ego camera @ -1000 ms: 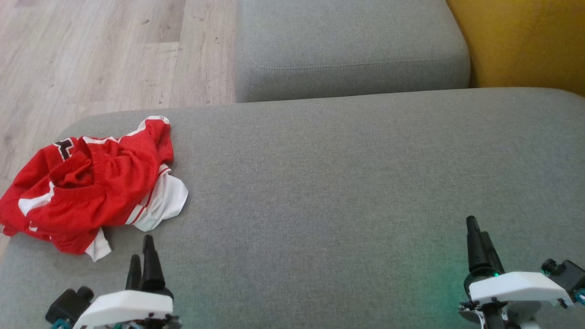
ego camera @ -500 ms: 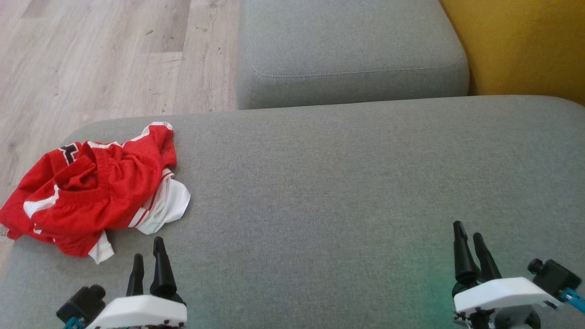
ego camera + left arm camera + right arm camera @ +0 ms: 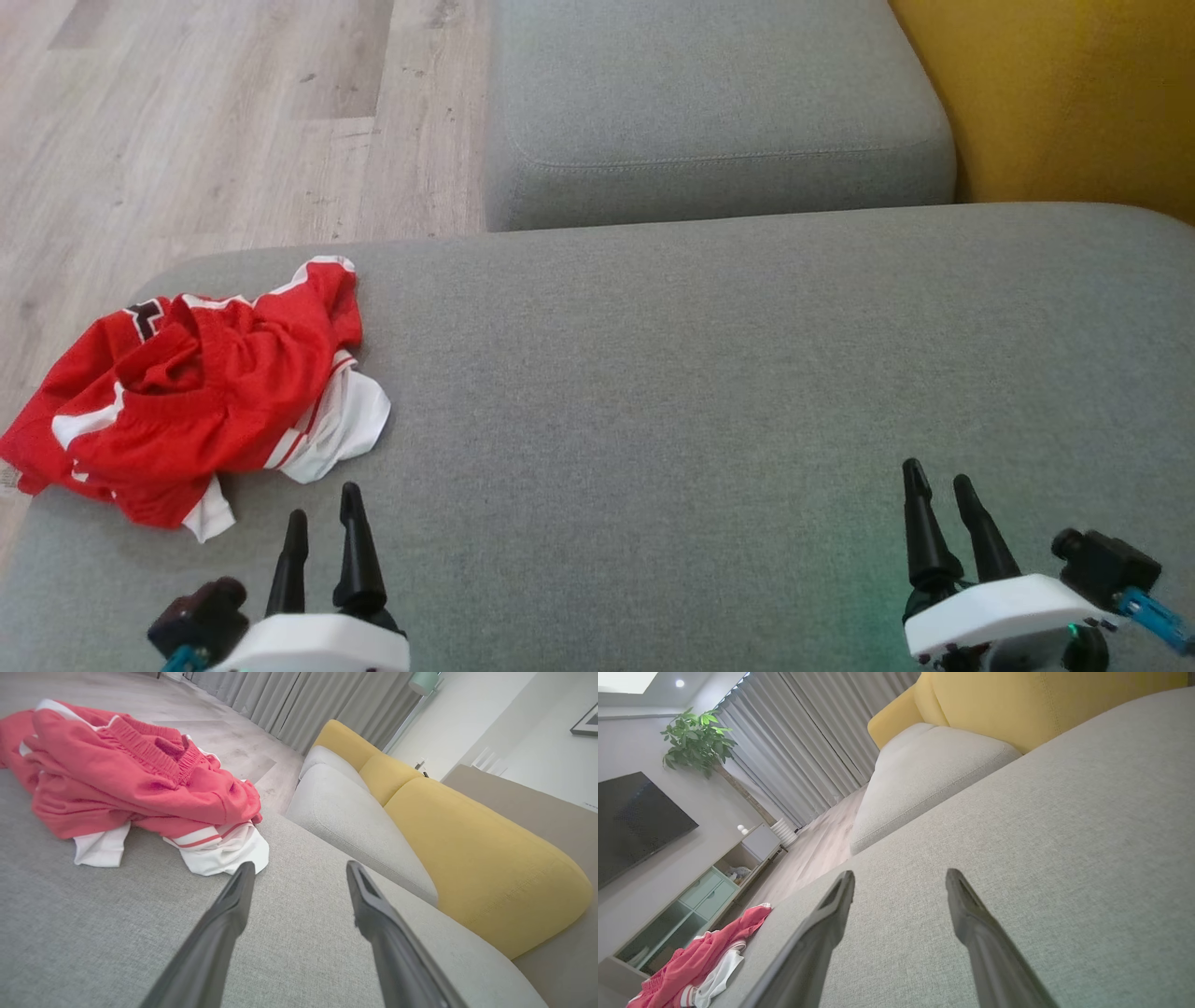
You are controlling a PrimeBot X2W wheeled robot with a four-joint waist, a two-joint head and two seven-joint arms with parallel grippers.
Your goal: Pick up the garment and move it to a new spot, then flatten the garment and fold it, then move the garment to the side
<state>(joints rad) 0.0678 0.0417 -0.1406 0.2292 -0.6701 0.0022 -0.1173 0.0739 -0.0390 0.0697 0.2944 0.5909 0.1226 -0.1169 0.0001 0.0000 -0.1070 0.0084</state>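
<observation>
1. Garment: red and white, crumpled in a heap at the left end of the grey sofa seat.
2. Handling: I judge it light, soft and floppy; I'd pinch the ribbed waistband on top.
3. Lie: heap's long axis runs roughly left-right, with the white hem rightward.
4. Left hand: released, empty, near the hem.
5. Right hand: released, empty, well apart.

Support: seat cushion, grey woven fabric, broad, with rounded corners; second cushion, same grey, butting against its far edge. Lying on it: one garment, red with white panels and stripes, crumpled in a heap at the far-left corner, reaching the left edge.
</observation>
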